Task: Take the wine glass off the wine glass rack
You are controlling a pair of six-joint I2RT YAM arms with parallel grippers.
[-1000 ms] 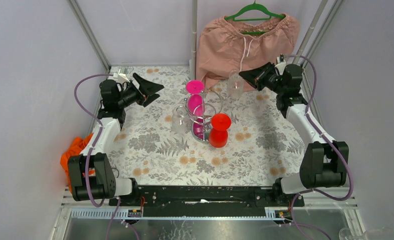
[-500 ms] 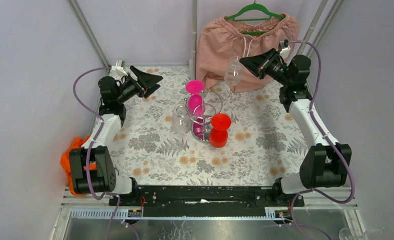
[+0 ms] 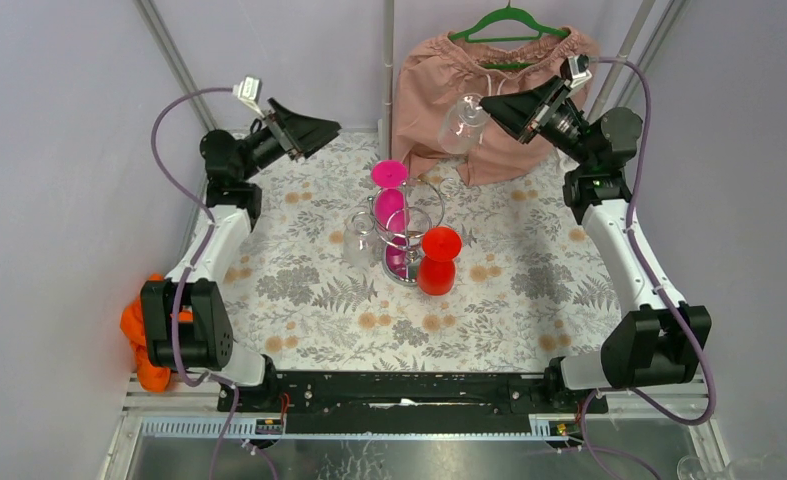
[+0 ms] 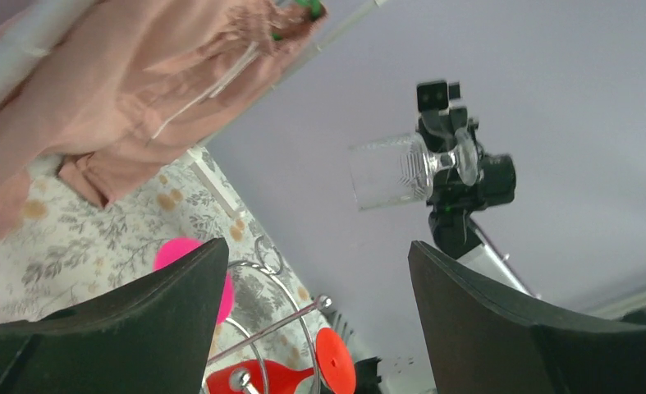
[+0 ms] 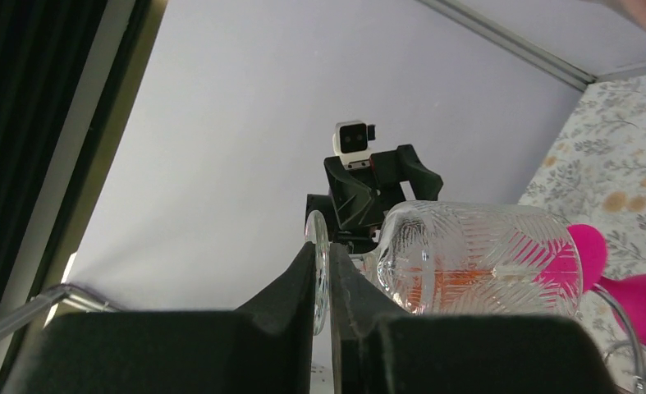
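Since the earlier frame both arms have risen, and the right end effector (image 3: 487, 104) has carried the clear wine glass (image 3: 462, 126) higher and further back, away from the wine glass rack (image 3: 416, 222). Its fingers (image 5: 301, 275) are pressed together on the thin round foot of the glass, which the right wrist view shows edge-on between them. Just beyond the fingertips the patterned bowl (image 5: 477, 258) hangs upside down at a tilt, mouth pointing down toward the table. Below and well in front of this end effector stands the rack, and the glass touches no ring of it.

Across from it, the left end effector (image 3: 315, 131) hangs high with its fingers spread wide and nothing between them; its own camera looks through the gap (image 4: 315, 250) toward the held glass (image 4: 393, 171). Below it the rack carries two pink glasses (image 3: 389, 174), a red one (image 3: 438, 258) and what looks like another clear glass (image 3: 360, 240).

Removal looks essentially done, so the step in hand is the carry away. Next would likely come turning the wrist until the glass is upright, then lowering it onto a bare patch of the floral tabletop (image 3: 299, 290), well apart from the rack, before the fingers let go.
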